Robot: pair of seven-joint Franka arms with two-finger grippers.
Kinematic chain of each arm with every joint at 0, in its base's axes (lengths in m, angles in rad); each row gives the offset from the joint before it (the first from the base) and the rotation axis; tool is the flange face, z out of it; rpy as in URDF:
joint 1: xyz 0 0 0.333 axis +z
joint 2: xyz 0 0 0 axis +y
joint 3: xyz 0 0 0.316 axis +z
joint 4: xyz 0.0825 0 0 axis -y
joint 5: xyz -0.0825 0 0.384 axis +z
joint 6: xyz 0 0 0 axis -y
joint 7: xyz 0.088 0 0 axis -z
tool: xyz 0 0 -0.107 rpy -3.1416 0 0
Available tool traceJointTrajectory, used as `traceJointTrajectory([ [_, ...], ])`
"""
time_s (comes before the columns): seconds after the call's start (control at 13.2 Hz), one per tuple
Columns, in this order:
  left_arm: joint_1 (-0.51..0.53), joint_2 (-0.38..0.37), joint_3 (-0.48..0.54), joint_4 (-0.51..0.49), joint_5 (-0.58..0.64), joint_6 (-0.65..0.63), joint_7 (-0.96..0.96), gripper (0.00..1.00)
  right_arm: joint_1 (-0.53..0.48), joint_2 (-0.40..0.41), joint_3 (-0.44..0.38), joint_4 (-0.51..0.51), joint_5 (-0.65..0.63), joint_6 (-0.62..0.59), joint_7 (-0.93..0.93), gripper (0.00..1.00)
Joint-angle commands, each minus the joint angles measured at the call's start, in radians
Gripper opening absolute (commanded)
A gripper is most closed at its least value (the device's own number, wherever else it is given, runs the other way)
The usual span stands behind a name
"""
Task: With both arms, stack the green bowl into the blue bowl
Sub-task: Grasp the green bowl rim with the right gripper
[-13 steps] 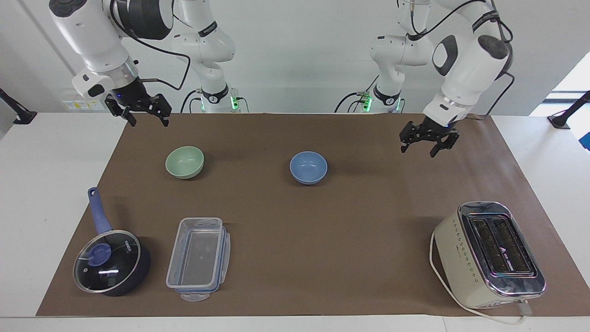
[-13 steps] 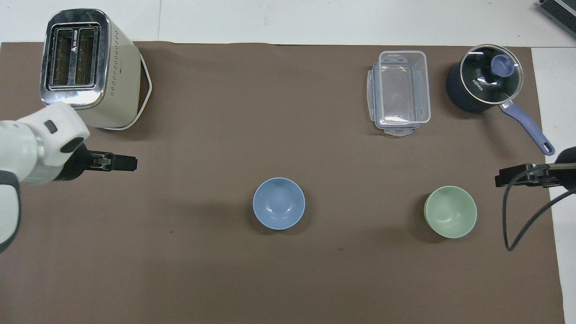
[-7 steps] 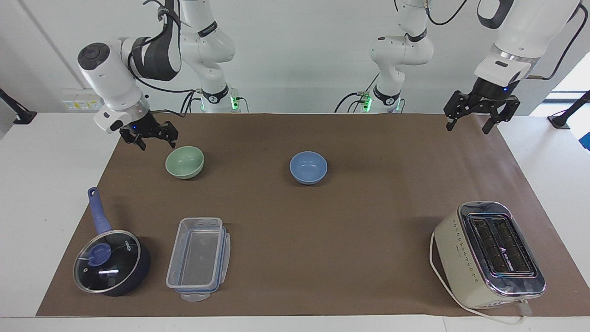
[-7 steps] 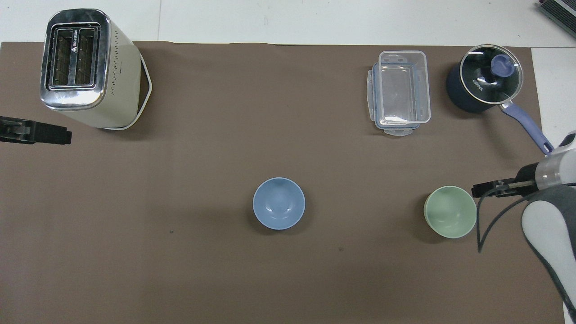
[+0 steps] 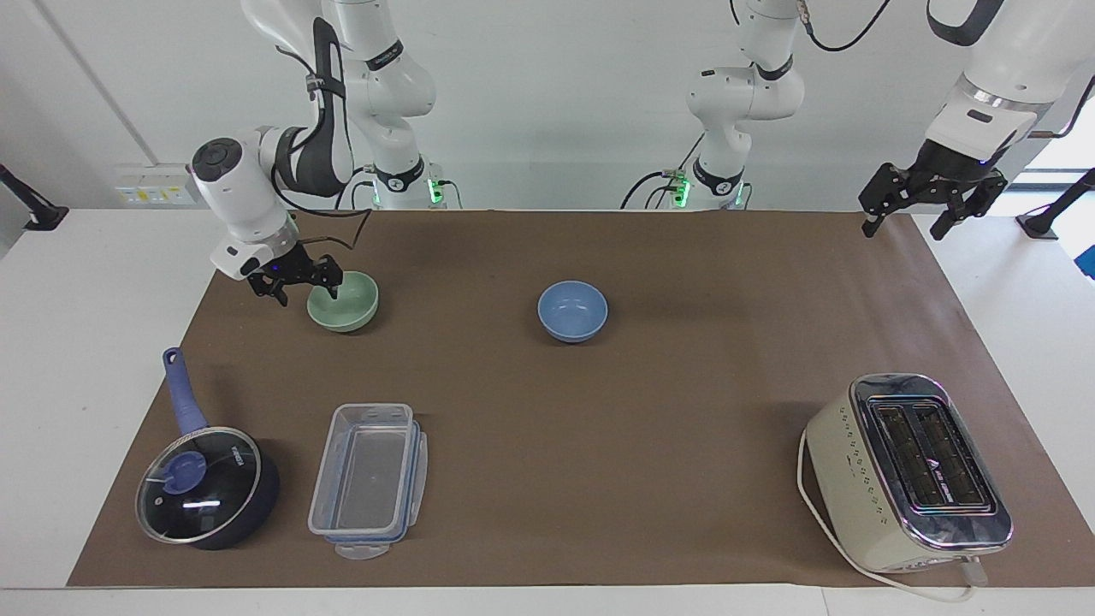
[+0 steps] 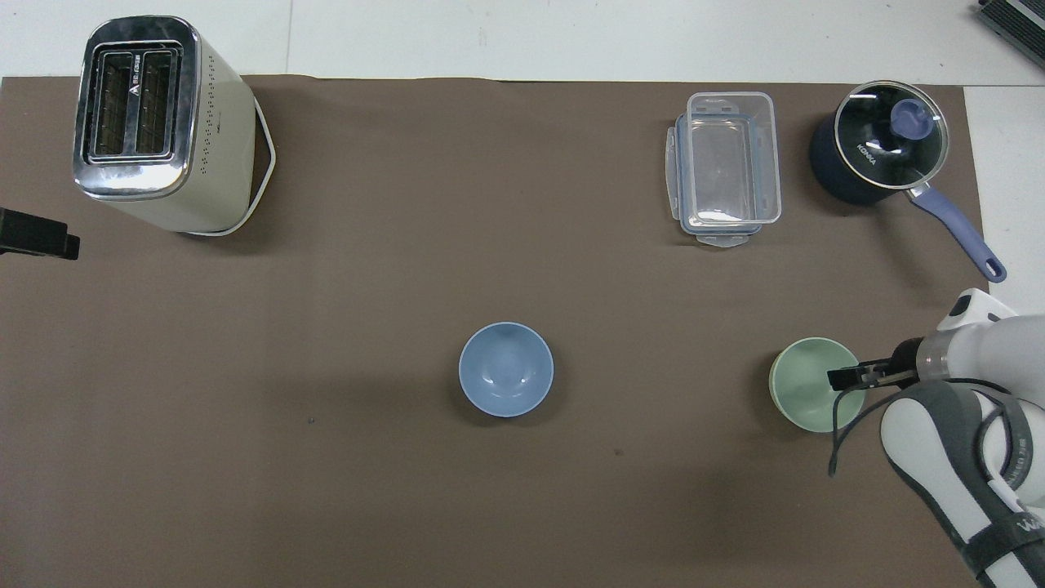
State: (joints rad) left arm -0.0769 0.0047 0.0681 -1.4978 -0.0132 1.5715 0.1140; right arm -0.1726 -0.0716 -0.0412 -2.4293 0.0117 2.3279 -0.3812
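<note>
The green bowl (image 5: 351, 305) stands on the brown mat toward the right arm's end; it also shows in the overhead view (image 6: 804, 394). The blue bowl (image 5: 572, 310) stands empty near the mat's middle, also in the overhead view (image 6: 506, 369). My right gripper (image 5: 308, 295) is open and low at the green bowl's rim, one finger over the bowl's inside and the other outside it; the overhead view shows its tip (image 6: 842, 378) over the rim. My left gripper (image 5: 907, 224) is open and empty, raised over the mat's edge at the left arm's end.
A cream toaster (image 5: 911, 470) stands at the left arm's end, farther from the robots. A clear plastic container (image 5: 368, 479) and a dark blue saucepan with a glass lid (image 5: 205, 488) stand farther from the robots than the green bowl.
My right gripper has come down and across to the green bowl's rim. My left gripper has risen and swung away from the blue bowl toward the mat's edge.
</note>
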Motion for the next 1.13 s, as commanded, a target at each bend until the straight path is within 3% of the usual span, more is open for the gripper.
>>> traceJointTrajectory([
  [0.0,0.011,0.009,-0.01,0.034,0.022,-0.038,0.015,1.0,-0.019,0.006,0.001,-0.013,0.004,0.022,-0.036,1.0],
  [0.15,0.012,-0.012,-0.01,0.016,0.018,-0.071,0.036,1.0,-0.015,0.004,0.001,-0.014,0.004,0.019,-0.036,0.98],
  [0.23,0.014,-0.012,-0.01,0.016,0.018,-0.071,0.045,1.0,-0.012,0.006,0.001,-0.014,0.004,0.019,-0.034,0.82],
  [0.3,0.012,-0.014,-0.01,0.014,0.018,-0.077,0.047,1.0,-0.007,0.004,0.001,-0.014,0.004,0.016,-0.027,0.62],
  [0.45,0.012,-0.032,-0.01,-0.007,0.018,-0.119,0.032,1.0,-0.004,0.006,0.003,-0.014,0.004,0.01,-0.01,0.02],
  [0.91,0.014,-0.035,-0.011,-0.009,0.012,-0.137,0.038,1.0,0.013,0.018,0.004,0.007,0.004,-0.004,0.033,0.0],
  [0.98,0.014,-0.035,-0.011,-0.01,0.012,-0.137,0.036,1.0,0.016,0.009,0.01,0.041,0.005,-0.03,0.032,0.0],
  [1.06,0.014,-0.035,-0.011,-0.01,0.012,-0.133,0.036,1.0,0.016,-0.002,0.021,0.123,0.016,-0.133,0.035,0.0],
])
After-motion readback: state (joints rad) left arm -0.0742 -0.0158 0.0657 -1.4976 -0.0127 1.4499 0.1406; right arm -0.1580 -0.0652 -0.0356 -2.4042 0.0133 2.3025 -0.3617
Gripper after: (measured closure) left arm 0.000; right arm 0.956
